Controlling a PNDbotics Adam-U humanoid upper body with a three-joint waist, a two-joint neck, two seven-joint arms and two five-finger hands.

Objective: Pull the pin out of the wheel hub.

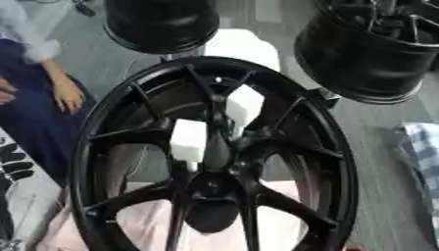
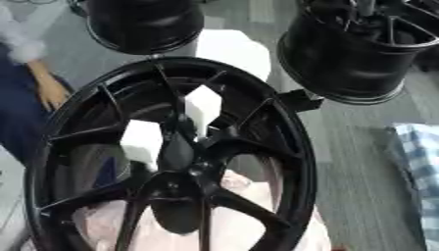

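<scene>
A large black spoked wheel [image 1: 103, 127] fills the middle of both views, tilted with its face toward me. Its hub [image 1: 214, 193] sits low in the middle, where the spokes meet. Two white blocks [image 1: 188, 139] [image 1: 244, 105] show among the spokes just above the hub. Between them a dark upright shape [image 1: 216, 149] rises from the hub; I cannot tell whether it is the pin or part of a spoke. Neither of my hands shows in either view.
Two more black wheels stand behind, one at the back left [image 1: 163, 24] and one at the back right [image 1: 377, 49]. A white stand [image 1: 244, 46] rises behind the rim. Pale pink material [image 1: 274, 230] lies under the wheel. A person's hand [image 1: 67, 95] hangs at the left, and checked cloth [image 2: 420, 152] lies at the right.
</scene>
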